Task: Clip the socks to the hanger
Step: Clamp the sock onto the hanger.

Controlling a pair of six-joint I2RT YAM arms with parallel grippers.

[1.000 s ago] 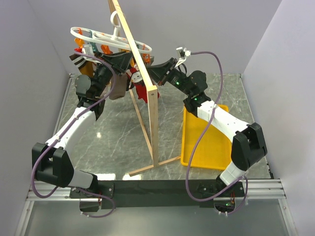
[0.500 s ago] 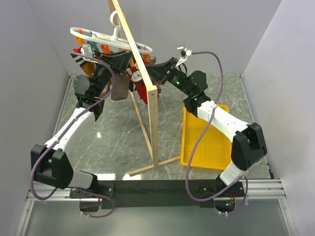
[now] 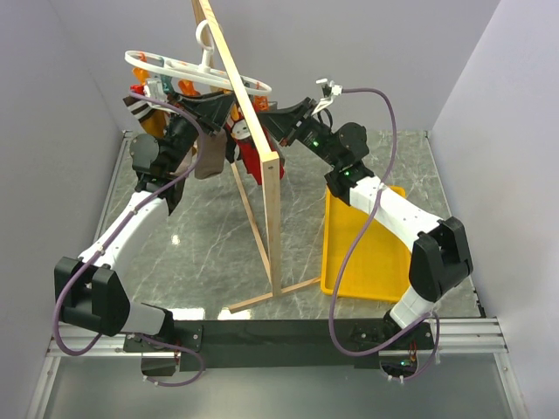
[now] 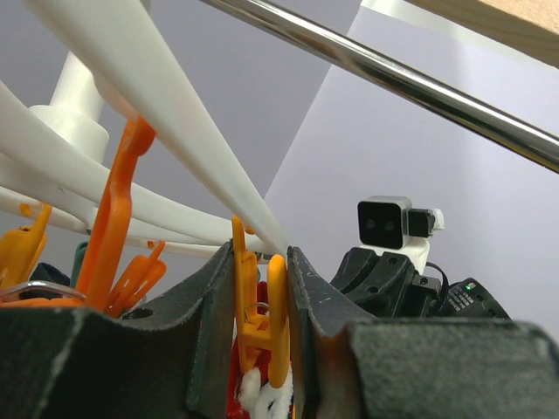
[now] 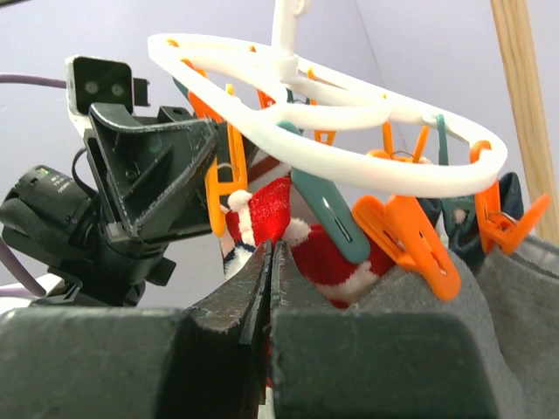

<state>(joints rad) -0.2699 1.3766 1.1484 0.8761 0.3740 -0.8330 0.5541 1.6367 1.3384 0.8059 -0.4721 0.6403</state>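
The left tool (image 4: 260, 264) was closed narrowly on an orange clip (image 4: 262, 319), its 2 fingers (image 4: 210, 332) pressing the clip's sides from left and right. Red and white fabric showed just under that clip. The clip hung from a white ring of the hanger (image 4: 131, 105), with more orange clips off to the left and a metal rod (image 4: 393, 83) crossing above.

The right tool (image 5: 269, 255) was pinched almost flat, holding the red socks (image 5: 272, 208) by an edge that rose from its tips toward the same clip. The socks, red with white trim, sat high near the middle of the scene, directly under the hanger and between the 2 tools. A teal clip (image 5: 323, 205) hung just right of them, and further right an orange clip gripped a grey sock (image 5: 454, 323).

The hanger's hook sat at the top of a tall wooden rack (image 3: 262, 175), which stood on the marble surface (image 3: 210, 244). A yellow tray (image 3: 367, 253) lay on the right, beneath the right arm.
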